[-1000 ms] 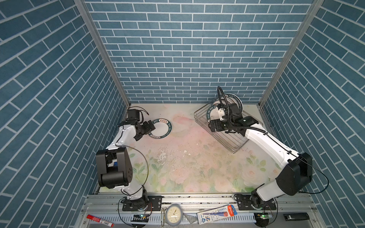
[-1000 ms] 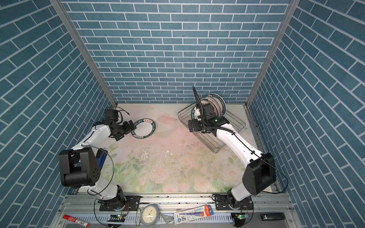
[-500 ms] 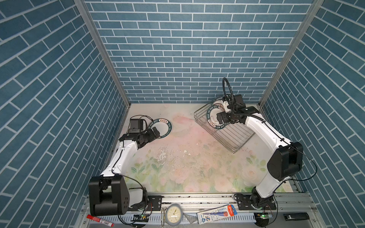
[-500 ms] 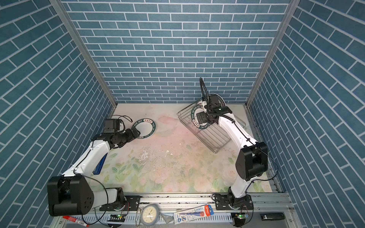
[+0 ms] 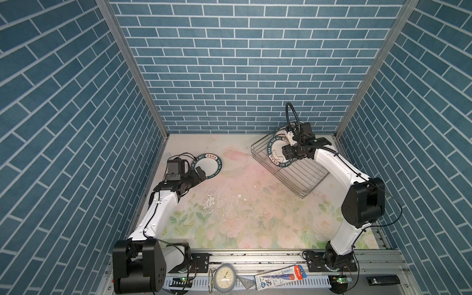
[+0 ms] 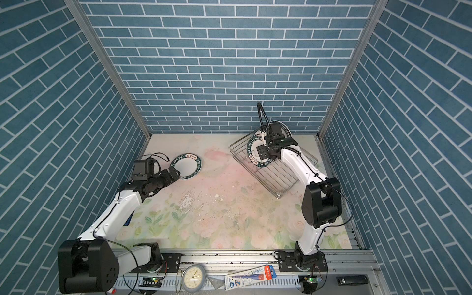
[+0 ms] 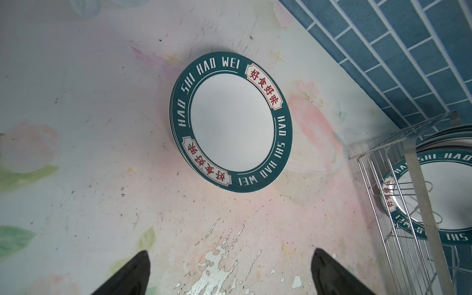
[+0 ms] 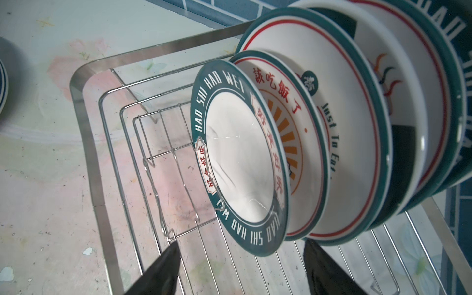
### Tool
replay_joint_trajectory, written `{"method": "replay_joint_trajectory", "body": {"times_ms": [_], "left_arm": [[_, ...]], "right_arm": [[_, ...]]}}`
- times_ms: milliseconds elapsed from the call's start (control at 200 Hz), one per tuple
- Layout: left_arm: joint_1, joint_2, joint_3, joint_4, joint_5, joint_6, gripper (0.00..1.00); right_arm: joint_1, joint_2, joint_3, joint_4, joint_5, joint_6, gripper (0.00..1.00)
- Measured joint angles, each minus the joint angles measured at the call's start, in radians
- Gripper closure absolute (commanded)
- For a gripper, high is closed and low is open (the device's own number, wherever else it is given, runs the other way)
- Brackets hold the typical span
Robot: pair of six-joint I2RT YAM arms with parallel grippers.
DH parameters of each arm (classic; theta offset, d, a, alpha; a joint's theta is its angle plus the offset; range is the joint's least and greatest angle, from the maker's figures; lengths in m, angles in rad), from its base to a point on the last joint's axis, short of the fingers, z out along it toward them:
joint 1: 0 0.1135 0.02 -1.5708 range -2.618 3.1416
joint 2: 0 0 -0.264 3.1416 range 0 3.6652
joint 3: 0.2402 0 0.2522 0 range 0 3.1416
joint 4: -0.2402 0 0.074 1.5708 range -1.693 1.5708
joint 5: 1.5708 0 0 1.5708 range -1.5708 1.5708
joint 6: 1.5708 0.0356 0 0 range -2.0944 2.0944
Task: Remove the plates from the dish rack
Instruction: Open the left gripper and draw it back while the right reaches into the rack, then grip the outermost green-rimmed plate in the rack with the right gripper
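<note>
straddling the near edge of the front plate, the right jaws stand open — one fingertip on its face side, the other toward its back, neither touching it in the right wrist view. that green-rimmed plate stands on edge in the dish rack, first in a row, with the sunburst plate just behind it and larger plates beyond. in both top views the dish rack sits at the back right of the bench. the left jaws are open wide and empty, near a matching plate lying flat on the bench at the left. the step in hand looks like the pinch on the front plate: to do it well, the far fingertip should slip between this rim and the sunburst plate so only one rim is caught, seated well past the edge — then lift straight up clear of the prongs before turning, or the neighbours may tip
</note>
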Motion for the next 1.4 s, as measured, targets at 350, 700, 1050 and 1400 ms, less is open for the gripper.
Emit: {"method": "replay_joint_trajectory", "body": {"times_ms": [350,700,1050,1400], "left_arm": [[0.000,0.034,-0.006,0.038,-0.003,-0.004,0.01],[0.000,0.037,-0.006,0.039,-0.004,-0.004,0.01],[0.000,0.053,-0.018,0.059,-0.004,-0.015,0.01],[0.000,0.050,-0.019,0.060,-0.016,-0.014,0.01]], "right_arm": [[-0.019,0.064,0.009,0.016,-0.004,-0.006,0.36],[-0.038,0.101,0.013,0.051,-0.018,-0.039,0.57],[-0.053,0.111,-0.002,0.166,-0.071,-0.062,0.63],[-0.054,0.111,-0.031,0.226,-0.092,-0.071,0.80]]}}
